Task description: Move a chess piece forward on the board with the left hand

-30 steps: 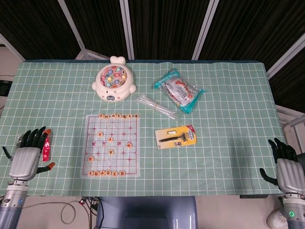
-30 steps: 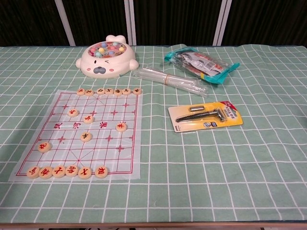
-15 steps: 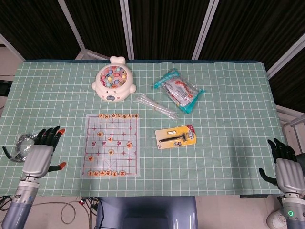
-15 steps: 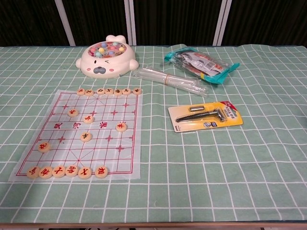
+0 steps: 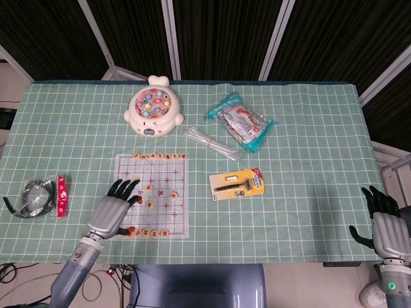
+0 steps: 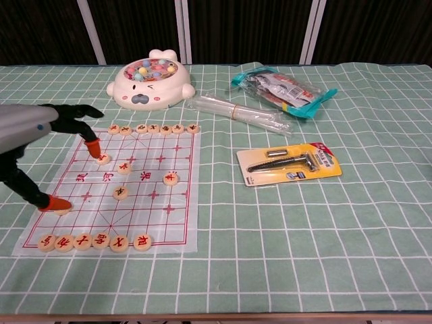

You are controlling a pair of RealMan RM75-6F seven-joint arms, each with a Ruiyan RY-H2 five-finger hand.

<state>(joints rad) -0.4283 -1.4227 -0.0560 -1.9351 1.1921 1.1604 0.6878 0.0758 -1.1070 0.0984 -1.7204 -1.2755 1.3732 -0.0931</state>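
A clear chess board sheet point(image 5: 168, 206) point(image 6: 152, 209) lies left of centre on the checked cloth. Round wooden pieces form a far row point(image 6: 154, 128) and a near row point(image 6: 94, 241), with several loose ones between, such as one piece point(image 6: 102, 159) near the far left. My left hand point(image 5: 114, 208) point(image 6: 40, 145) hovers over the board's left side with fingers spread and nothing held. One orange fingertip point(image 6: 90, 144) is just beyond that loose piece. The thumb tip point(image 6: 54, 202) sits at another piece by the left edge; contact is unclear. My right hand point(image 5: 388, 228) rests open at the table's near right corner.
Beyond the board are a white fishing toy point(image 5: 154, 108) point(image 6: 150, 84), a bundle of clear tubes point(image 5: 210, 142) point(image 6: 239, 111) and a snack bag point(image 5: 241, 122) point(image 6: 283, 88). A razor pack point(image 5: 237, 183) point(image 6: 290, 162) lies right of the board. A black cable coil point(image 5: 33, 196) and red packet point(image 5: 62, 196) lie far left.
My left hand has swung right from the table's left edge to over the board's left side, uncovering the cable coil and red packet. The right hand has stayed put.
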